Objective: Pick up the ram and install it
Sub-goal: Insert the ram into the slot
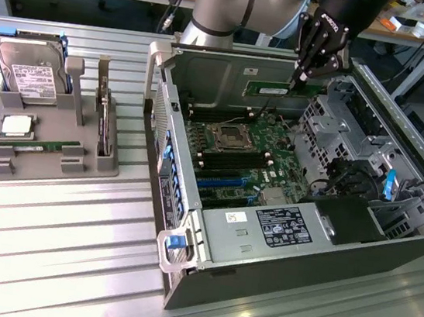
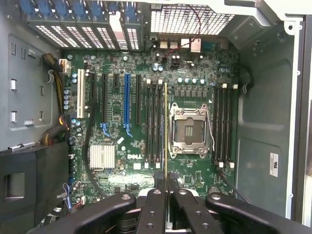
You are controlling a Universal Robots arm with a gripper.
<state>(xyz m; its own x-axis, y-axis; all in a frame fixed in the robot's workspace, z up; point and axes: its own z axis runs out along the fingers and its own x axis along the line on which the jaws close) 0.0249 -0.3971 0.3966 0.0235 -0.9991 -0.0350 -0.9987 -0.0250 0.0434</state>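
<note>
My black pincer (image 1: 301,78) is clamped on the long, thin green circuit-board ram stick (image 1: 276,89), holding it above the green motherboard (image 1: 239,158) inside the open grey computer case (image 1: 180,279). Through the wrist camera I see the stick edge-on, parallel to the black memory slots (image 2: 155,122) and just beside the silver processor socket (image 2: 189,131). A metal drive cage (image 1: 341,125) crowds one side. On the ribbed metal counter (image 1: 44,246), the grey holder tray (image 1: 47,160) stands well apart.
</note>
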